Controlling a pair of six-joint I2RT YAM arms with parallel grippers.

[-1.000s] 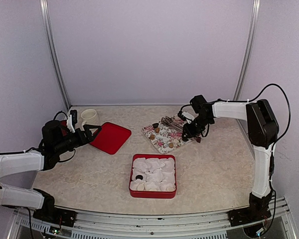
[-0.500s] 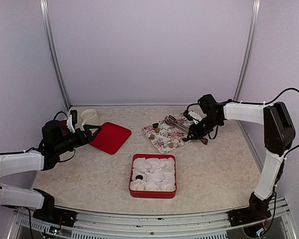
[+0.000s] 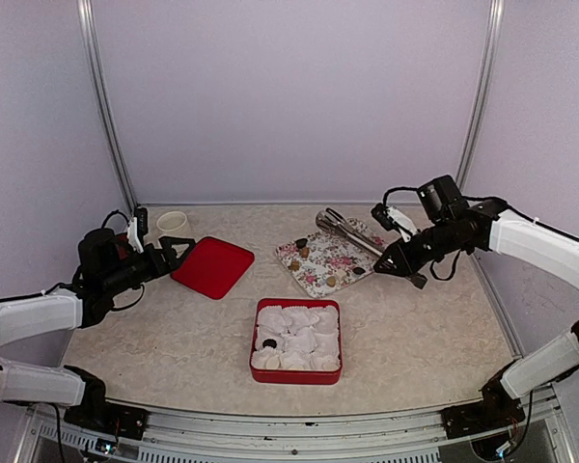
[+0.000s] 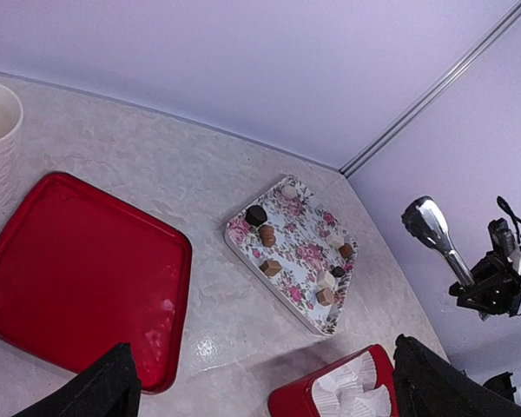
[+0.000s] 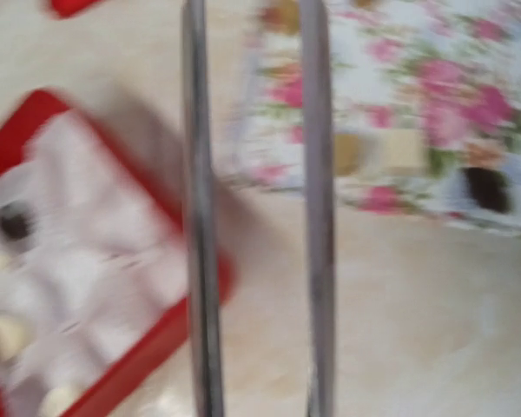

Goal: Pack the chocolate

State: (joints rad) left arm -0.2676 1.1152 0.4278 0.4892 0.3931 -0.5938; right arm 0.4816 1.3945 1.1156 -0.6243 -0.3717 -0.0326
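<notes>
- Left gripper (image 3: 178, 251) hovers over the left side of the table (image 3: 420, 328), jaws spread wide, holding nothing.
- Right gripper (image 3: 391, 263) is clamped on metal tongs (image 3: 343, 228), which are lifted over the back right edge of the floral tray (image 3: 314, 277).
- Chocolate (image 4: 267, 235): most pieces, dark and tan, lie loose on the floral tray.
- A few pieces sit in the white paper cups (image 3: 304, 338) of the red box (image 3: 254, 340), near the front.
- Red lid (image 3: 212, 266) lies flat beside a white cup (image 3: 172, 222).
</notes>
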